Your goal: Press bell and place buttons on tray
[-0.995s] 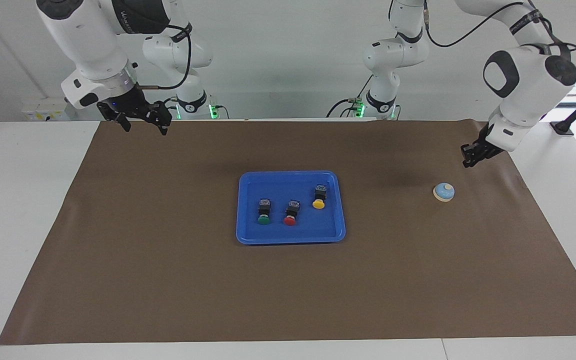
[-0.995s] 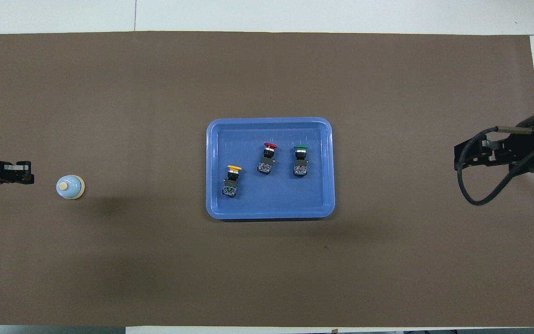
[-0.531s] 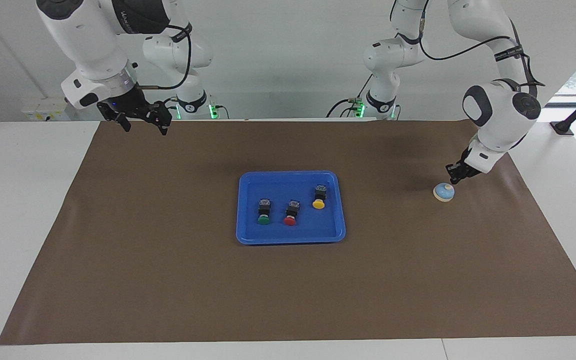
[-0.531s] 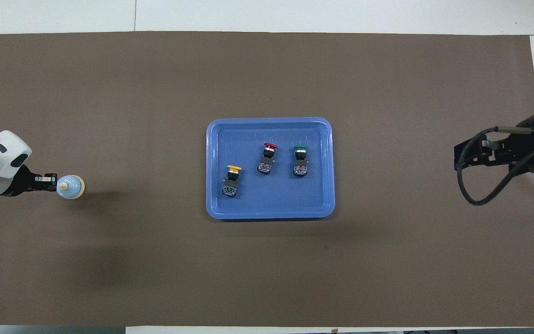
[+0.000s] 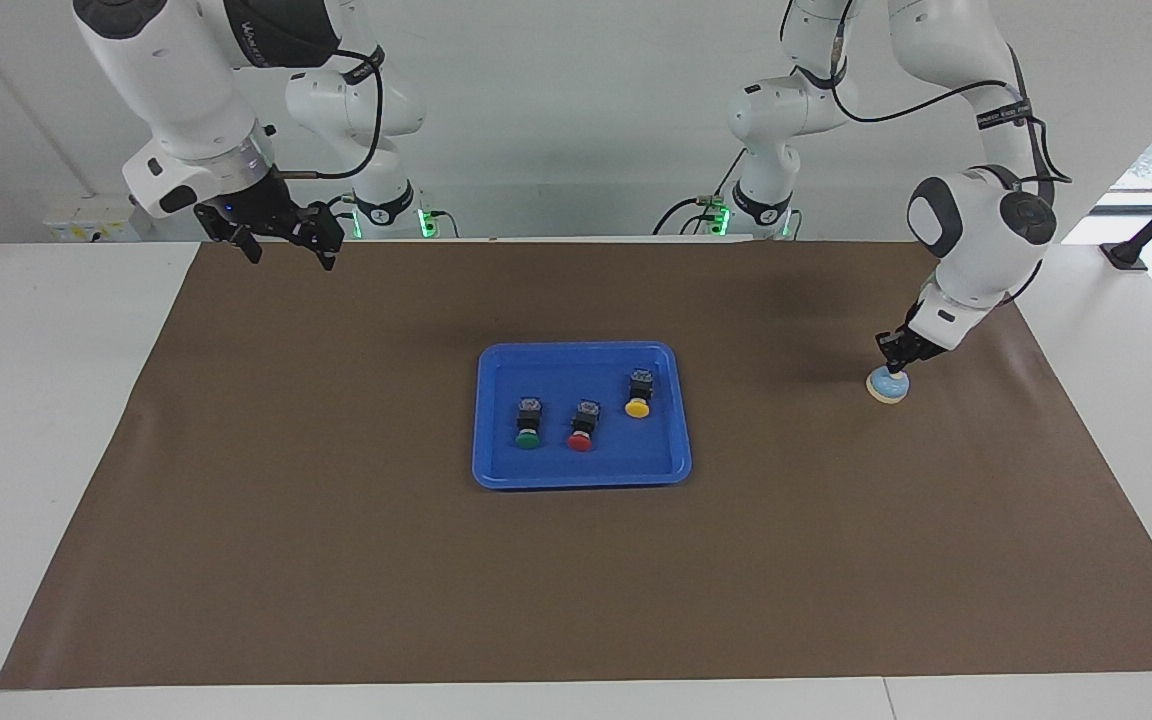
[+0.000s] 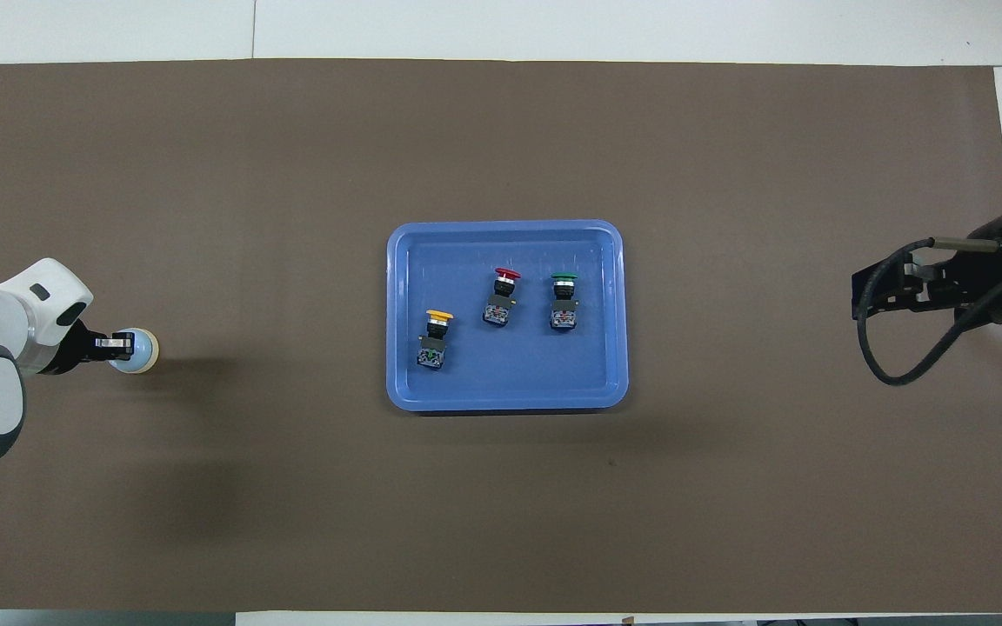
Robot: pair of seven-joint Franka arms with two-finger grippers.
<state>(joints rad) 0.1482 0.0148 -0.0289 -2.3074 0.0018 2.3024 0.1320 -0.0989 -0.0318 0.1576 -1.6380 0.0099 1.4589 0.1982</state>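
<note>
My left claw, fingers pressed together, tip down on bell, well off tray toward left arm's end of tabletop. Green, red, yellow buttons lie in tray. My right claw spread, waits raised, well apart from tray.

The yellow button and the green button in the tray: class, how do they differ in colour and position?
The yellow button has a yellow cap; the green button has a green one. The yellow button lies nearer the robots and toward the left arm's end of the tray; the green lies toward the right arm's end. Both have black bodies and lie on their sides.
</note>
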